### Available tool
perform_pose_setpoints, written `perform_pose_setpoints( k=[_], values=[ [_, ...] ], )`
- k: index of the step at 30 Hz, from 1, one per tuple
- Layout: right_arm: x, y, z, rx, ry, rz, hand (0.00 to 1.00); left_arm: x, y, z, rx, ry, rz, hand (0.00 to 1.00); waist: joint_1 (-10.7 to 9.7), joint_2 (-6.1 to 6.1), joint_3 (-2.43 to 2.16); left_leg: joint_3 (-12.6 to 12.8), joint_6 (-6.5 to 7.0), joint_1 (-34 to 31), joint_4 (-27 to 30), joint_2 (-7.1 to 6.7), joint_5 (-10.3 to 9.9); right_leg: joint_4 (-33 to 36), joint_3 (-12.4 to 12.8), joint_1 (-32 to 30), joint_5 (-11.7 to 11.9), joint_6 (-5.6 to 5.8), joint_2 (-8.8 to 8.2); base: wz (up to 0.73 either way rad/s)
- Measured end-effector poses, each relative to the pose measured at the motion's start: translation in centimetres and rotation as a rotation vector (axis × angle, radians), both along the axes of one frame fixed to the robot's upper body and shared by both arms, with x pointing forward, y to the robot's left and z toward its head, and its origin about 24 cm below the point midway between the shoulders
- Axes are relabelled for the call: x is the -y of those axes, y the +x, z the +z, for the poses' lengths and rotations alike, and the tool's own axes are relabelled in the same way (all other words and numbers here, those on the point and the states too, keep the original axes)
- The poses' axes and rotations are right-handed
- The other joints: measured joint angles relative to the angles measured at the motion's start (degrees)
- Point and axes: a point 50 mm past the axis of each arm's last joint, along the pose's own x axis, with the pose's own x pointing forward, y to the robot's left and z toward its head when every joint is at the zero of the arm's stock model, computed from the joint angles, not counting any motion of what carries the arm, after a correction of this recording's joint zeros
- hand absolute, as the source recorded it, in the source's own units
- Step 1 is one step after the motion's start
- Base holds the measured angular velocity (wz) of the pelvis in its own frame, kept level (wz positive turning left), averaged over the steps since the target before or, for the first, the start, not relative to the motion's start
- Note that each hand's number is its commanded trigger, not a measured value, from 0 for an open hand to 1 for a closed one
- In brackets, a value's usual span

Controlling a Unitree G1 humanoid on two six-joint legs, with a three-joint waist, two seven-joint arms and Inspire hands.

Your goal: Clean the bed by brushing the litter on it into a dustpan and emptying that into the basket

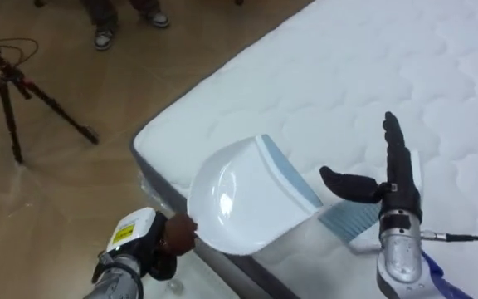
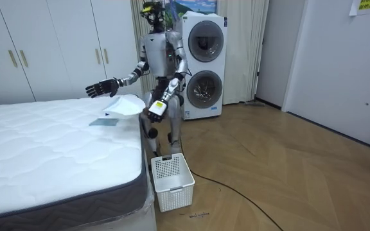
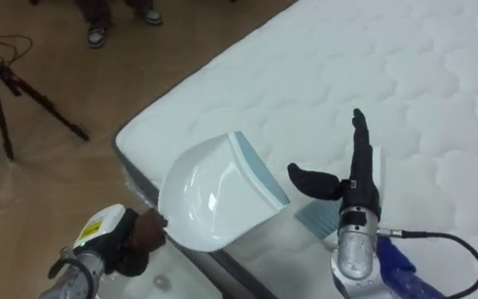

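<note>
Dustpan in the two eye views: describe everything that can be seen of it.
The dustpan is a white, glossy scoop, plastic by its look, rounded at the back, with a pale blue strip along its straight front lip. It is tilted, with the lip pointing in over the bed. The left hand holds it at its narrow rear end, fingers curled round it, over the corner of the white quilted mattress. Whether its lip touches the mattress cannot be told.

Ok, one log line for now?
stand: bed corner | left hand: shut on dustpan | right hand: open over blue item on bed | basket: on floor
</note>
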Motion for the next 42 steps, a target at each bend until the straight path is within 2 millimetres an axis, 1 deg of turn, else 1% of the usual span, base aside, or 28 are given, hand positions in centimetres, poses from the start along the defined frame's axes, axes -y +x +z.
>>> perform_pose_setpoints(
  k=[1, 2, 3, 4, 5, 6, 7, 8, 9, 10, 11, 12, 13, 20, 21, 25, 26, 27, 28, 29, 30, 32, 34, 36, 37, 38, 39, 42],
  values=[
    [-0.2, 0.2, 0.1, 0.000, -0.005, 0.026, 0.00, 0.0, 0.0, 0.3, 0.022, -0.022, 0.013, 1.00, 0.84, 0.55, -0.17, -7.18, -0.38, -0.61, 0.14, -1.04, 0.15, -0.11, 3.38, -0.54, 0.64, -0.33, 1.58, -1.52],
    [-0.2, 0.2, 0.1, -0.002, -0.005, 0.034, 0.00, -0.1, 0.0, 0.3, 0.030, -0.035, 0.020, 1.00, 1.01, 0.81, -0.30, -10.32, -0.50, -0.78, 0.29, -1.73, 0.25, -0.30, 4.88, -0.52, 1.03, -0.59, 2.34, -1.45],
    [-0.3, 0.2, 0.1, -0.004, -0.003, 0.049, 0.00, -0.1, -0.2, 0.3, 0.038, -0.055, 0.036, 1.00, 1.02, 1.38, -0.78, -15.48, -0.79, -1.31, 1.07, -2.65, 0.49, -0.65, 7.93, -0.19, 1.65, -1.13, 3.67, -1.27],
    [-0.4, 0.4, 0.3, 0.000, -0.002, 0.060, 0.00, -0.3, -0.3, 0.3, 0.041, -0.062, 0.043, 1.00, 1.13, 1.78, -0.83, -19.08, -1.07, -1.79, 1.76, -3.34, 0.65, -0.75, 10.62, 0.05, 2.08, -1.20, 4.53, -1.22],
    [-0.4, 0.4, 0.3, -0.001, -0.003, 0.062, 0.00, -0.2, -0.3, 0.3, 0.042, -0.064, 0.040, 1.00, 1.02, 1.82, -0.86, -21.04, -1.22, -1.94, 1.39, -3.74, 0.58, -0.90, 12.07, 0.21, 2.17, -1.08, 4.87, -1.10],
    [-0.4, 0.4, 0.2, -0.007, -0.004, 0.067, 0.00, -0.1, -0.2, 0.4, 0.047, -0.071, 0.035, 1.00, 1.11, 1.85, -0.87, -23.87, -1.88, -2.60, 0.06, -4.75, 1.04, -1.85, 14.61, 0.78, 2.60, -0.85, 5.55, -1.13],
    [-0.4, 0.4, 0.2, -0.006, -0.006, 0.074, 0.00, -0.1, -0.3, 0.4, 0.049, -0.079, 0.040, 1.00, 1.70, 1.82, -0.87, -25.11, -2.75, -3.47, -1.95, -5.20, 2.37, -2.18, 17.04, 1.02, 2.87, -0.70, 6.34, -1.19],
    [-0.4, 0.4, 0.3, -0.006, -0.006, 0.079, 0.00, 0.0, -0.4, 0.3, 0.049, -0.084, 0.045, 1.00, 2.06, 1.89, -0.90, -26.07, -2.82, -3.82, -3.49, -5.31, 3.93, -2.15, 18.22, 1.08, 2.90, -0.65, 6.90, -1.35],
    [-0.5, 0.4, 0.2, -0.011, -0.003, 0.088, 0.00, -0.1, -0.6, 0.2, 0.043, -0.088, 0.057, 1.00, 2.99, 1.88, -1.09, -26.92, -2.27, -3.37, -4.78, -5.19, 4.65, -2.21, 20.55, 1.26, 2.97, -0.44, 7.95, -1.18],
    [-0.6, 0.3, 0.2, -0.013, -0.002, 0.094, 0.00, -0.1, -0.8, 0.1, 0.040, -0.090, 0.060, 1.00, 2.82, 1.87, -1.25, -26.92, -2.17, -2.04, -5.70, -5.07, 4.51, -2.88, 20.32, 1.55, 3.10, -0.22, 7.98, -1.01],
    [-0.6, 0.3, 0.2, -0.013, -0.002, 0.095, 0.00, -0.1, -0.7, 0.2, 0.043, -0.091, 0.059, 1.00, 2.72, 1.83, -1.23, -26.59, -2.07, -1.71, -6.08, -5.18, 4.39, -3.13, 19.40, 1.54, 3.10, -0.22, 7.74, -0.61],
    [-0.5, 0.3, 0.1, -0.014, -0.002, 0.090, 0.00, -0.1, -0.7, 0.2, 0.046, -0.091, 0.059, 1.00, 2.41, 1.69, -1.24, -25.89, -2.02, -1.21, -6.57, -5.52, 4.31, -3.72, 17.59, 1.62, 3.11, -0.24, 7.11, -0.39],
    [-0.5, 0.2, 0.1, -0.013, -0.002, 0.083, 0.00, -0.1, -0.7, 0.2, 0.048, -0.092, 0.059, 1.00, 2.15, 1.57, -1.23, -25.88, -2.00, -0.62, -7.07, -5.82, 4.27, -3.77, 16.84, 1.85, 3.09, -0.26, 6.86, -0.37],
    [-0.1, -0.3, -0.3, -0.025, 0.002, 0.049, 0.00, 0.0, -0.7, 0.3, 0.051, -0.111, 0.064, 1.00, 0.59, 1.10, -0.94, -25.72, -1.86, 3.14, -9.42, -6.45, 4.19, -5.08, 18.69, 4.28, 2.80, 0.21, 7.17, -0.16],
    [-0.1, -0.3, -0.3, -0.025, 0.003, 0.045, 0.00, 0.0, -0.6, 0.5, 0.059, -0.113, 0.062, 1.00, 0.55, 0.95, -0.85, -24.95, -1.64, 3.25, -9.38, -6.52, 4.04, -4.45, 18.87, 3.98, 2.56, 0.33, 7.16, -0.20],
    [0.1, -0.8, -0.7, -0.048, 0.004, 0.048, 0.00, -0.1, -0.6, 0.6, 0.065, -0.112, 0.064, 1.00, 0.82, 0.93, -0.83, -21.81, -1.03, 3.83, -9.04, -6.19, 2.89, -3.36, 20.62, 3.34, 2.31, 0.76, 7.88, -0.32],
    [0.1, -0.9, -0.9, -0.059, 0.004, 0.048, 0.00, -0.1, -0.6, 0.5, 0.063, -0.111, 0.065, 1.00, 1.17, 0.96, -0.81, -20.75, -1.04, 4.45, -9.22, -5.59, 2.38, -3.17, 19.64, 3.37, 2.26, 0.77, 7.92, -0.41],
    [0.1, -1.0, -1.1, -0.064, 0.005, 0.050, 0.00, -0.2, -0.7, 0.5, 0.061, -0.110, 0.066, 1.00, 1.39, 0.98, -0.79, -20.09, -1.10, 4.86, -9.25, -5.47, 2.07, -3.03, 18.67, 3.39, 2.19, 0.67, 7.57, -0.57],
    [0.1, -1.1, -1.3, -0.077, 0.005, 0.057, 0.00, -0.4, -0.8, 0.4, 0.059, -0.109, 0.069, 1.00, 1.73, 0.90, -0.74, -19.35, -1.17, 5.46, -9.10, -5.46, 1.67, -2.52, 15.64, 3.40, 1.88, 0.35, 6.55, -0.47],
    [0.1, -1.2, -1.4, -0.085, 0.005, 0.059, 0.00, -0.4, -0.9, 0.5, 0.062, -0.116, 0.072, 1.00, 1.77, 0.89, -0.75, -19.10, -1.16, 5.68, -9.09, -5.48, 1.60, -2.50, 14.54, 3.47, 1.79, 0.25, 6.20, -0.40],
    [0.2, -1.4, -1.8, -0.104, 0.003, 0.061, 0.00, -0.4, -0.7, 0.6, 0.078, -0.144, 0.089, 1.00, 1.80, 0.77, -0.73, -18.79, -1.10, 5.74, -9.19, -5.50, 1.56, -2.51, 13.90, 3.41, 1.71, 0.25, 5.98, -0.19],
    [0.3, -1.8, -2.3, -0.136, 0.001, 0.060, 0.00, -0.5, -0.5, 0.9, 0.103, -0.173, 0.104, 1.00, 1.47, 0.51, -0.65, -18.40, -1.09, 5.72, -9.55, -5.58, 1.56, -2.59, 14.32, 3.41, 1.68, 0.32, 6.13, -0.13],
    [0.5, -2.4, -2.9, -0.173, 0.001, 0.066, 0.00, -0.6, -0.5, 1.0, 0.110, -0.182, 0.114, 0.92, 1.05, 0.27, -0.73, -18.14, -1.15, 5.83, -9.69, -5.61, 1.42, -2.94, 14.51, 3.41, 1.67, 0.35, 6.39, -0.08],
    [0.6, -3.0, -3.4, -0.201, 0.001, 0.062, 0.00, -0.6, -0.5, 1.1, 0.116, -0.183, 0.112, 0.77, 1.06, 0.00, -0.89, -18.14, -1.20, 5.95, -9.97, -5.65, 1.38, -3.47, 14.48, 3.49, 1.69, 0.34, 6.58, 0.00],
    [0.6, -3.2, -3.6, -0.217, 0.001, 0.064, 0.00, -0.6, -0.5, 1.3, 0.125, -0.191, 0.113, 0.59, 1.13, -0.14, -0.89, -18.11, -1.22, 6.12, -10.10, -5.59, 1.39, -3.67, 14.49, 3.73, 1.69, 0.33, 6.67, -0.03],
    [0.6, -3.2, -3.6, -0.222, 0.001, 0.065, 0.00, -0.5, -0.5, 1.3, 0.128, -0.194, 0.114, 0.31, 1.18, -0.16, -0.90, -18.10, -1.22, 6.23, -10.10, -5.58, 1.39, -3.77, 14.51, 3.80, 1.69, 0.33, 6.71, -0.08],
    [0.6, -3.2, -3.6, -0.224, 0.001, 0.068, 0.00, -0.5, -0.6, 1.3, 0.129, -0.197, 0.113, 0.00, 1.36, -0.17, -0.89, -18.10, -1.22, 6.54, -10.10, -5.53, 1.39, -4.12, 14.71, 4.11, 1.70, 0.32, 6.83, -0.08],
    [0.7, -3.3, -3.9, -0.239, 0.001, 0.072, 0.00, -0.6, -0.7, 1.3, 0.130, -0.196, 0.118, 0.00, 1.23, -0.46, -0.97, -18.11, -1.23, 7.27, -10.31, -5.28, 1.40, -5.33, 14.76, 5.29, 1.82, 0.28, 7.06, -0.02]
  ],
)
